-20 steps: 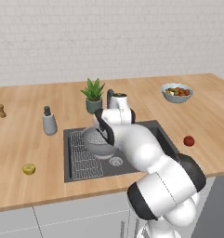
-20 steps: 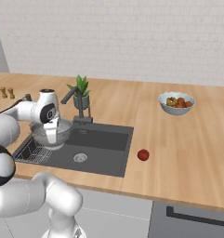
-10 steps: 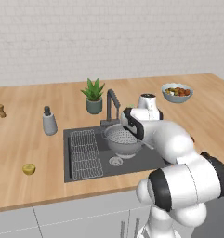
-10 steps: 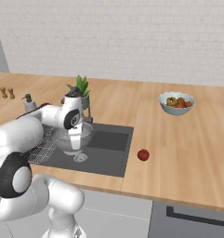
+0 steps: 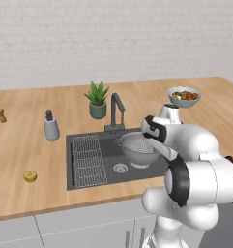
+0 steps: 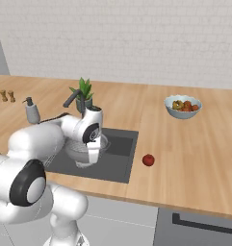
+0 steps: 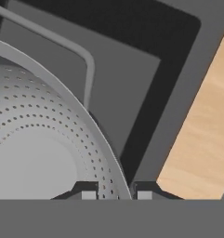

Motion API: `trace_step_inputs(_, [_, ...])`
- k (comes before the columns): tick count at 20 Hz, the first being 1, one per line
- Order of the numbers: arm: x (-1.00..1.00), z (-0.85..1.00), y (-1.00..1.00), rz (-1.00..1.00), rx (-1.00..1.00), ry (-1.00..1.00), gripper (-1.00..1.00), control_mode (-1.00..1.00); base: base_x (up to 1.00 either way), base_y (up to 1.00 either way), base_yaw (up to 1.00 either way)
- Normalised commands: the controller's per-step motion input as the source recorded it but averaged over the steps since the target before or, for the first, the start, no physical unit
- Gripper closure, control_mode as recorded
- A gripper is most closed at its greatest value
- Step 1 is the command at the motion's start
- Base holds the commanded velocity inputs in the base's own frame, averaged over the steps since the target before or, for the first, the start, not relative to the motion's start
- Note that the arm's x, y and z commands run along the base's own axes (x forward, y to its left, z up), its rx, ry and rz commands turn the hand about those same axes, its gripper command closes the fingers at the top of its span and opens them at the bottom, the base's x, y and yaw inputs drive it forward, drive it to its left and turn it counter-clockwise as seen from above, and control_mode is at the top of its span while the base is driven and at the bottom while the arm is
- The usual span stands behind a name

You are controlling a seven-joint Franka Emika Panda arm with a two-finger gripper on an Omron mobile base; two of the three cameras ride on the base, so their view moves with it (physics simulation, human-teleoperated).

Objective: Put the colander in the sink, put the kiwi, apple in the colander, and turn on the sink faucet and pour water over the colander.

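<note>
A: What's changed since a second ago?
B: The colander (image 5: 138, 147) has travelled across the sink (image 5: 89, 179), from over the wire rack (image 5: 88, 160) at the left end to the right half, near the drain (image 5: 120, 168). The arm swung right with it.
A: Claw (image 7: 116, 193)?
B: Clamped tight on the colander's rim, one finger inside the wall, one outside. Nothing let go yet.
A: Is it sitting on the bottom?
B: No. It's still held above the basin, just below the faucet (image 5: 116, 111) spout.
A: So step one's nearly done?
B: Looks that way; it only needs lowering and releasing.
A: Fruit?
B: Kiwi (image 5: 30, 176) is on the counter near its front edge, left of the sink. Apple (image 6: 148, 160) is on the counter right of the sink. Both untouched.
</note>
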Motion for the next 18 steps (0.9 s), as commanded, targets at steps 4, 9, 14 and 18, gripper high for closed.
trace_step_inputs(4, [0.08,-0.46,0.0,0.0,0.01,0.0,1.0,-1.0,0.0,0.0,0.0])
trace_step_inputs(9, [0.04,-0.42,0.06,0.0,0.0,0.0,1.0,-1.0,0.0,0.0,0.0])
trace_step_inputs(14, [0.0,-0.27,0.2,0.01,0.0,0.0,1.0,-1.0,0.0,0.0,0.0])
trace_step_inputs(18, [0.0,-0.12,0.23,0.0,0.0,0.0,1.0,-1.0,0.0,0.0,0.0])
